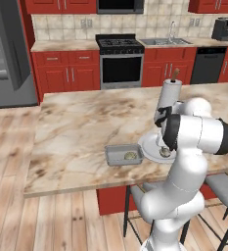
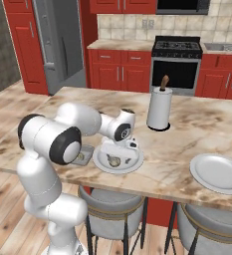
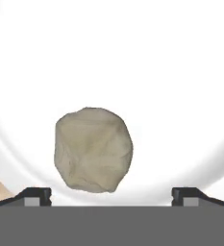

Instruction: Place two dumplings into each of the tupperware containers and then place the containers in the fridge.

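Hovering: gripper (image 3: pixel 111 192) poised low over a dumpling (image 3: pixel 93 150) on the white plate (image 3: pixel 180 72), finger tips (image 3: pixel 36 194) set wide apart with nothing between them.
Task things: one tupperware container (image 1: pixel 123 155) on the marble island counter (image 1: pixel 76 132), just left of the plate, with a dumpling already inside; fridge (image 1: pixel 8 54) well apart, across the wooden floor, one door standing open.
Risk, off-centre grasp: dumpling sitting left of midway between the tips, so likely nudged sideways on closing rather than pinched squarely.
Risk, rolling: lumpy, rounded shape on a smooth plate, prone to sliding toward the rim if clipped by one tip.
Risk, plate contact: descending too far could press the tips on the plate and shift it against the container.
Hand view adds: exact offset of dumpling against the tips.
Left base view adds: container contents and fridge door.
Right base view adds: one dumpling on the near plate, a second, bare plate (image 2: pixel 218 172) to the right, and a paper towel roll (image 2: pixel 159 108) behind; container mostly hidden by the arm.
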Tool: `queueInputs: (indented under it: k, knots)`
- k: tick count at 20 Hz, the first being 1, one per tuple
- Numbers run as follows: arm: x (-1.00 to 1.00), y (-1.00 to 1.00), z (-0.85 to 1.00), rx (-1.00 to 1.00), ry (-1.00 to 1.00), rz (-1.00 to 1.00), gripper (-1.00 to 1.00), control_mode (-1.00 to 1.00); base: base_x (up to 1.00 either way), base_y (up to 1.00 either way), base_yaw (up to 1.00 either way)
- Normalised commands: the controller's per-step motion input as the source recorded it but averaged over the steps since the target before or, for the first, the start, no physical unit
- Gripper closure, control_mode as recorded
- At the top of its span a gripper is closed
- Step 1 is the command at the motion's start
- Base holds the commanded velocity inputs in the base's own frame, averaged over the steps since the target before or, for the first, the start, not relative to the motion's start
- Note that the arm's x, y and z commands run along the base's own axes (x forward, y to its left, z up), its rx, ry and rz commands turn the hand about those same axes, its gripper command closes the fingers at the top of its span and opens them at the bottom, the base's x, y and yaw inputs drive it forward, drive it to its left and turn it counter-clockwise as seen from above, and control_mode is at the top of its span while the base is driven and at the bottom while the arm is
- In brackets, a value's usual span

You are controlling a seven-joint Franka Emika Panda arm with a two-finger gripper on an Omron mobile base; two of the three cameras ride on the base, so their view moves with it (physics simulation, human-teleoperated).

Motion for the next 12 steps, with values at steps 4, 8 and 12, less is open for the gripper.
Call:
queueInputs:
  k: [4, 8, 12]
  knots:
    - [0.1, 0.04, -0.34, -0.01, -0.01, 0.0, -1.0, -1.0, 0.0, 0.0, 0.0]
    - [0.21, 0.0, -0.13, 0.0, -0.01, 0.0, -1.0, -1.0, 0.0, 0.0, 0.0]
    - [0.05, 0.0, -0.02, 0.0, -0.01, 0.0, -1.0, -1.0, 0.0, 0.0, 0.0]
